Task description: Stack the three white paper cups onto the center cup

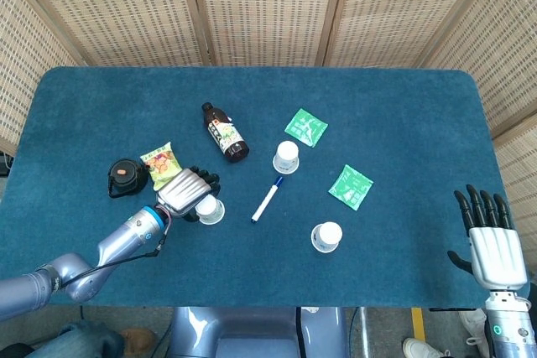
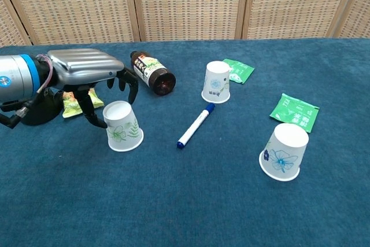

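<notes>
Three white paper cups stand upside down on the blue table. The left cup has a green leaf print. The center cup stands further back. The right cup has a blue flower print. My left hand hovers over the left cup with its fingers curled down around the cup's top, the thumb on the near-left side; contact is unclear. My right hand is open at the table's right front edge, fingers straight, holding nothing.
A blue marker lies between the left and center cups. A dark bottle lies on its side behind them. A snack bag, a black round object and two green packets lie nearby.
</notes>
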Available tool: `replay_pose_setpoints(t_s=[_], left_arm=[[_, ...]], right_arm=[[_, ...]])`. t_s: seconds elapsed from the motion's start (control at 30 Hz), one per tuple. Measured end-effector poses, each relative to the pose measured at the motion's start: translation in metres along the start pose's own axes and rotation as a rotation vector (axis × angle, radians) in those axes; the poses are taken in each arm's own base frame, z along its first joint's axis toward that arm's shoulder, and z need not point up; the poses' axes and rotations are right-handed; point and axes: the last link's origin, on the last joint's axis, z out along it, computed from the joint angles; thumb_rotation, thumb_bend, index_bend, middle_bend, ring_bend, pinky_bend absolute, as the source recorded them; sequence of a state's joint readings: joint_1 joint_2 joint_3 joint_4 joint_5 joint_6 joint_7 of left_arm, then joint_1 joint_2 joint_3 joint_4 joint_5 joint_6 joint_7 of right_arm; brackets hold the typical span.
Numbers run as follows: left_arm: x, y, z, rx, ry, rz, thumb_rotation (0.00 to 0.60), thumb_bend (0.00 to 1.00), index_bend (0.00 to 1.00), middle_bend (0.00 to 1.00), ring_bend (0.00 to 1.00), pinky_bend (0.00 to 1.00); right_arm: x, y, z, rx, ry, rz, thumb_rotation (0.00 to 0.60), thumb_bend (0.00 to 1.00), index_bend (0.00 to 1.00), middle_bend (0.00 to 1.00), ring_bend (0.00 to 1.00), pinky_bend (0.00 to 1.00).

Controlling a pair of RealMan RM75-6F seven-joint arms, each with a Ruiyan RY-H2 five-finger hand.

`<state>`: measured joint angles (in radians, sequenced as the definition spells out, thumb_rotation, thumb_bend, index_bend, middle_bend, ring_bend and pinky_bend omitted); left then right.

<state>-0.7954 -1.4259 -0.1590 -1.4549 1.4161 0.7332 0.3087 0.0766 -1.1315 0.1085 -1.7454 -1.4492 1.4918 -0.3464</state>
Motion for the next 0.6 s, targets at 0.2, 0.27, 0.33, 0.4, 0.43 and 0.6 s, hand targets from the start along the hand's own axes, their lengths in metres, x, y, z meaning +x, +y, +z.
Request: replay_pose_setpoints(t_s=[0.2,0.27,0.33,0.4,0.43,0.6], left_arm=[[0.001,0.008,0.007,-0.010,0.016,-0.016,0.600,0.10,0.60,0.47,0.46,0.41],[0.004,0.009,0.007,-0.012,0.023,-0.011,0.600,0.10,0.60,0.47,0.46,0.41],[0.009,0.010,0.008,-0.014,0.036,-0.009,0.600,0.10,0.60,0.47,0.46,0.41],[0.018,0.011,0.010,-0.013,0.056,-0.025,0.600,0.10,0.60,0.47,0.46,0.41],[0.023,0.012,0.011,-0.012,0.067,-0.034,0.600,0.10,0.60,0.47,0.46,0.41],[0.057,0.013,0.022,-0.005,0.137,-0.093,0.600,0.10,0.60,0.47,0.46,0.40]], right_arm=[[0.004,0.003,0.000,-0.007,0.007,0.021,0.600,0.00,0.00,0.00,0.00,0.00],[0.004,0.005,0.000,-0.009,0.007,0.023,0.600,0.00,0.00,0.00,0.00,0.00],[0.005,0.005,0.000,-0.011,0.007,0.026,0.600,0.00,0.00,0.00,0.00,0.00],[0.005,0.006,0.000,-0.015,0.006,0.028,0.600,0.00,0.00,0.00,0.00,0.00],[0.005,0.007,0.000,-0.017,0.006,0.029,0.600,0.00,0.00,0.00,0.00,0.00],[0.005,0.009,0.001,-0.029,0.006,0.030,0.600,0.00,0.00,0.00,0.00,0.00]])
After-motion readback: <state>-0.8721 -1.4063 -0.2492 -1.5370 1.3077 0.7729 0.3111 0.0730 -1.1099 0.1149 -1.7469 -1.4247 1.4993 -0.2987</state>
